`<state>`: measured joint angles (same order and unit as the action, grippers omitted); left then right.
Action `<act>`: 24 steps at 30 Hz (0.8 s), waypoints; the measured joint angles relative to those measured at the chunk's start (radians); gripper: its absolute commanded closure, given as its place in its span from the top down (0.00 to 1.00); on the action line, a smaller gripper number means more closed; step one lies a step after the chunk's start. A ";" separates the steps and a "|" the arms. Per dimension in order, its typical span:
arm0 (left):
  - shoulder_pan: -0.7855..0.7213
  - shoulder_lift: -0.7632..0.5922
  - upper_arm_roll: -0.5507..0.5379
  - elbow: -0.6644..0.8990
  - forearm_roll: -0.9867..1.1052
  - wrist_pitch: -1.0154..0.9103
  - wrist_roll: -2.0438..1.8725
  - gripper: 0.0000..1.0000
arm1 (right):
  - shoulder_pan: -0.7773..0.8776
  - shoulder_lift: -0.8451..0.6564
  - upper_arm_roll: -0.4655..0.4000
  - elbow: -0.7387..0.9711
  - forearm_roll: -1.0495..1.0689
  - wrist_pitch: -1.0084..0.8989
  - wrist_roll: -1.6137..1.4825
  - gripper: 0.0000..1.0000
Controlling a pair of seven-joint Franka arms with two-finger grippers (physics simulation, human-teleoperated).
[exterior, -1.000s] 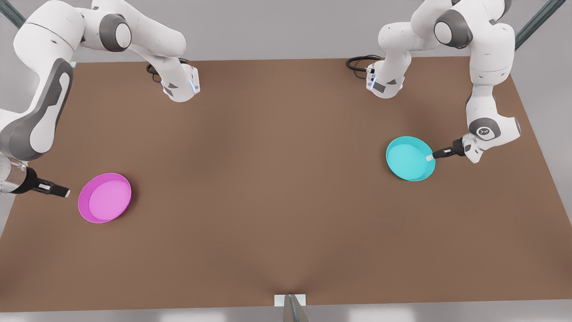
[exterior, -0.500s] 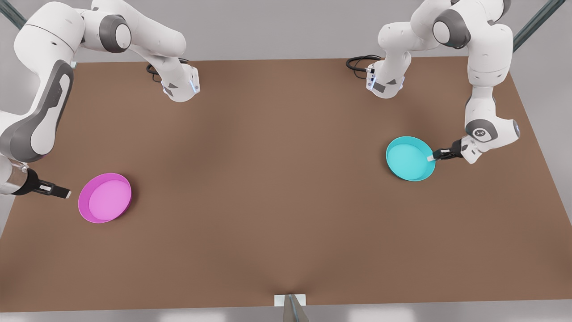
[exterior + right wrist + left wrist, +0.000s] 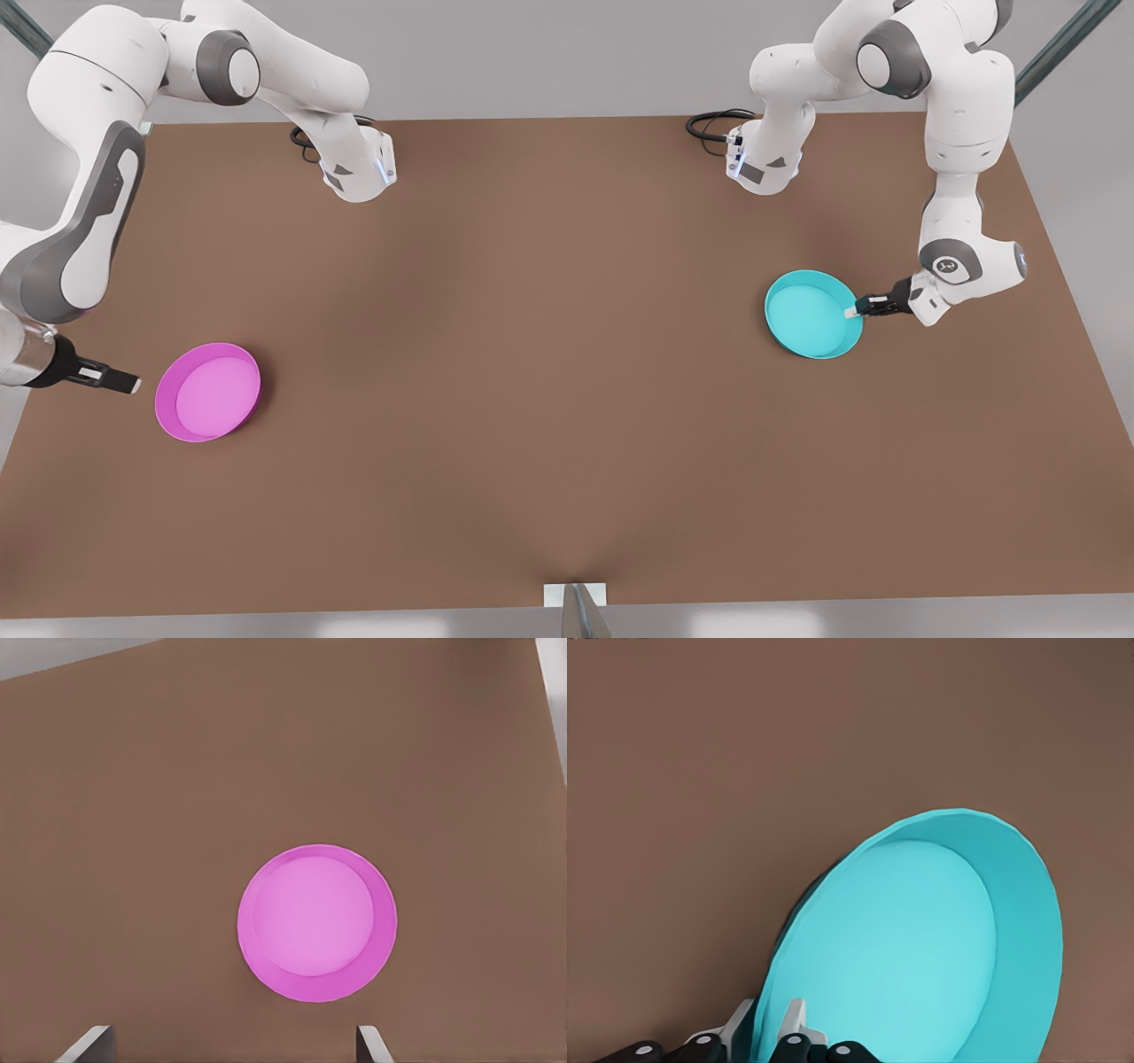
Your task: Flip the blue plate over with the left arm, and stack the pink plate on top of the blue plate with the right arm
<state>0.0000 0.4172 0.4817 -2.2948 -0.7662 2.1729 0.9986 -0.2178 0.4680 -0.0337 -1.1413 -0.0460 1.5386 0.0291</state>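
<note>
Two plates: blue plate (image 3: pixel 812 314) lies right way up on the counter (image 3: pixel 549 372) at the front view's right; pink plate (image 3: pixel 208 392) lies right way up at the front view's left, well apart from it.
Left pincer (image 3: pixel 854 311): clenched on the blue plate's rim, one finger inside the rim, one outside, as the left wrist view shows (image 3: pixel 769 1028).
Right pincer (image 3: pixel 124 383): released, fingers wide, just beside the pink plate and not touching; this arm waits.
Step in hand: flipping the blue plate; it seems barely raised, though the lift is hard to judge.
Doing it well: keep the rim pinched firmly, lift enough to clear the counter, then roll the wrist.
Writing: none readable anywhere.
</note>
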 measured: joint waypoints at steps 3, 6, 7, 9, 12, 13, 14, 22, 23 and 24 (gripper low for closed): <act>0.000 0.006 0.000 0.001 0.000 0.004 0.000 0.34 | 0.000 0.000 0.000 0.002 0.000 0.000 0.000 1.00; 0.000 0.009 0.000 0.003 0.001 0.005 0.000 0.29 | 0.000 0.000 0.000 0.002 0.000 0.000 0.000 1.00; 0.000 0.011 0.000 0.005 0.001 0.004 0.000 0.26 | 0.000 0.000 0.000 0.002 0.000 0.000 0.000 1.00; 0.000 0.011 0.000 0.006 0.001 0.004 0.000 0.21 | 0.000 0.000 0.000 0.000 0.000 0.000 0.001 1.00; 0.000 0.009 0.000 0.011 0.017 0.005 -0.002 0.21 | 0.000 0.000 0.000 0.000 0.000 0.000 0.002 1.00; 0.000 0.009 0.000 0.018 0.027 -0.002 -0.003 0.21 | 0.000 0.000 0.000 0.000 0.000 0.000 0.002 1.00; 0.000 0.007 0.000 0.021 0.038 -0.003 -0.004 0.21 | 0.000 0.000 0.000 0.000 0.000 0.000 0.001 1.00; -0.015 -0.041 -0.011 0.095 0.082 -0.095 -0.077 0.21 | 0.000 0.000 0.000 0.000 0.000 0.000 0.002 1.00; -0.021 -0.056 -0.038 0.126 0.095 -0.114 -0.162 0.21 | 0.000 0.000 0.000 -0.001 0.000 0.000 0.002 1.00; -0.024 -0.067 -0.075 0.168 0.115 -0.151 -0.256 0.21 | -0.003 0.003 -0.002 -0.001 0.001 0.000 0.007 1.00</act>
<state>-0.0236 0.3506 0.4069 -2.1272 -0.6514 2.0217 0.7429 -0.2207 0.4710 -0.0359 -1.1422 -0.0446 1.5386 0.0357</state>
